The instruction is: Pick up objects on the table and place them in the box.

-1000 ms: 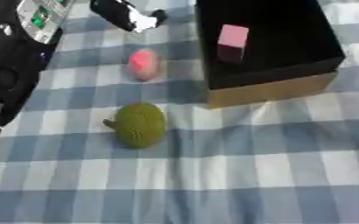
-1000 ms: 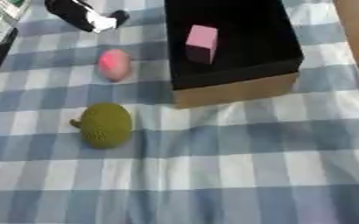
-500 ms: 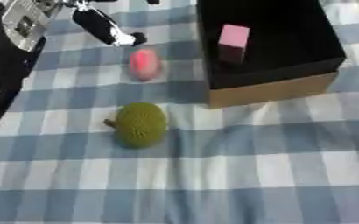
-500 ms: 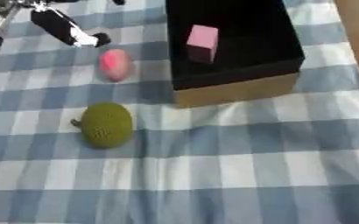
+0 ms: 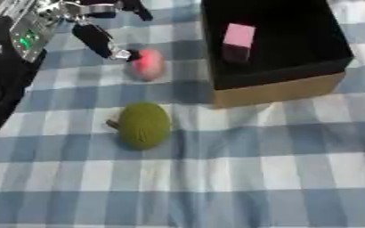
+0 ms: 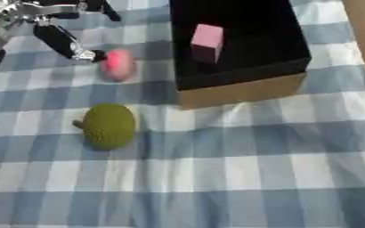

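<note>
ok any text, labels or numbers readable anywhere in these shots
None can be read.
Green lit panel on the robot's left arm: glowing marks, too blurred to read.
Pink block, box, pink round object, green bumpy fruit, checked cloth: no lettering visible.

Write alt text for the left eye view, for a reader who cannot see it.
The robot's left hand reaches in from the upper left, one of its fingers at the pink ball on a blue checked cloth. A green fruit lies nearer the camera; right of the ball, an open box holds a pink block.
</note>
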{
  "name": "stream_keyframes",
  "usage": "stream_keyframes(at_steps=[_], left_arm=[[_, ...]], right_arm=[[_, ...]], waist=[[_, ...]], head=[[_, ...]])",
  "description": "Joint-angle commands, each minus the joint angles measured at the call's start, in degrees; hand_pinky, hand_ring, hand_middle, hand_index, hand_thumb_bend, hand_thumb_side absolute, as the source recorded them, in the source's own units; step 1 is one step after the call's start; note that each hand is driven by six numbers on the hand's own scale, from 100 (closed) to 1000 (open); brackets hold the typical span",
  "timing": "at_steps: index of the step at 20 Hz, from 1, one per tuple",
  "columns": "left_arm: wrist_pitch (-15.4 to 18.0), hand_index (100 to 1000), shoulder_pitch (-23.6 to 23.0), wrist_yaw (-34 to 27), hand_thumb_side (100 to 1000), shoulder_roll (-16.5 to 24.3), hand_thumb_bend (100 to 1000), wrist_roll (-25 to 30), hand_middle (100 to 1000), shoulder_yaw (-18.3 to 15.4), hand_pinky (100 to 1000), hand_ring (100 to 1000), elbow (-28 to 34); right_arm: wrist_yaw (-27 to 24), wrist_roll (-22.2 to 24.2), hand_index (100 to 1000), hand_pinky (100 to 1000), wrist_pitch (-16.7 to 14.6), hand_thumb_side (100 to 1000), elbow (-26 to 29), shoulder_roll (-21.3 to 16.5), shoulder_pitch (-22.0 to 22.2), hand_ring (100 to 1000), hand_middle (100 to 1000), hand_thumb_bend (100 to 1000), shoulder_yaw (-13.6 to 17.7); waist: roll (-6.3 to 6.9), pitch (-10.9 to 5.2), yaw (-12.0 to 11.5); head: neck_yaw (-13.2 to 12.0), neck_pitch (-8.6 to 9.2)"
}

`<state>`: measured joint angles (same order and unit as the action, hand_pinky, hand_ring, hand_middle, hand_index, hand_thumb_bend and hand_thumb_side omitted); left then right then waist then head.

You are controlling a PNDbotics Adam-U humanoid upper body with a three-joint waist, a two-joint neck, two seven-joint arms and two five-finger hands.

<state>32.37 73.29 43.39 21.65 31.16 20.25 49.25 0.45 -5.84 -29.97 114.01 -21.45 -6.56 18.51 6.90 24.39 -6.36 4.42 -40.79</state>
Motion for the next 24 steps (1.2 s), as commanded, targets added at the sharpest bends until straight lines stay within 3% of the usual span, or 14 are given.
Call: stream_keyframes(at_steps=[1,10,24], left_arm=[[6.91,909,0.65,0.28,598,1.36,393,6.01,785,-0.11,908,873,0.01],[7.48,881,-0.56,0.84,636,1.24,409,7.03,763,0.30,878,847,-1.06],[9.36,885,-1.25,2.24,614,-0.01,420,8.06,749,0.79,861,826,-2.26]], right_arm=[[0.07,-0.15,924,948,0.22,470,0.58,-1.14,-0.29,1000,351,100,0.38],[0.07,-0.52,923,948,0.35,470,0.58,-1.07,-0.46,1000,352,100,0.42],[0.18,-0.48,924,949,0.60,470,0.58,-0.91,-0.57,1000,348,100,0.36]], waist=[[-0.28,-3.05,-0.01],[-0.40,-2.91,0.21],[-0.54,-2.75,0.43]], head=[[0.02,-0.31],[0.15,-0.66],[0.24,-0.85]])
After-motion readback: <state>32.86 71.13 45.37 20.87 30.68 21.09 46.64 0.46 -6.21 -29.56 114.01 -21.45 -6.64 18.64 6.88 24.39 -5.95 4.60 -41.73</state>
